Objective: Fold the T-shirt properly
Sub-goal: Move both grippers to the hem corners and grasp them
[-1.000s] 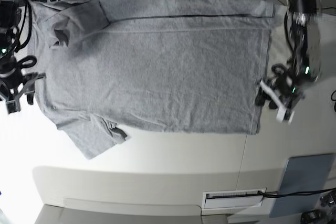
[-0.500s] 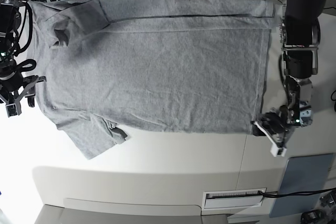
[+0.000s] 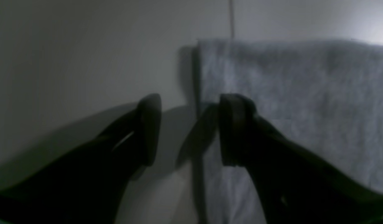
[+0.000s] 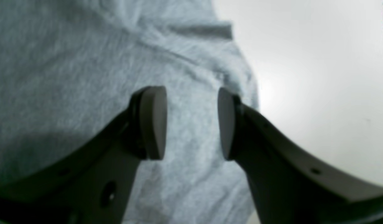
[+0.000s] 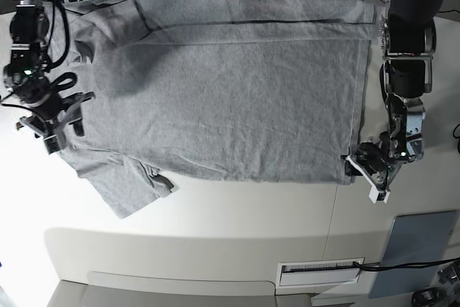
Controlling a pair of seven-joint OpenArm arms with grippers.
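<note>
Grey cotton: the T-shirt (image 5: 215,84) lies spread flat on the table (image 5: 215,213).
Left gripper (image 5: 363,169): just slid to the hem corner at 4 o'clock, jaws parted astride the edge.
Right gripper (image 5: 52,118): moved over the shoulder at 9 o'clock, unclenched.
Meaning: left grasp imminent.

One T-shirt (image 5: 215,84); two arms, one tool each: left (image 5: 363,172), right (image 5: 52,116); one blue-grey pad (image 5: 413,249).
</note>
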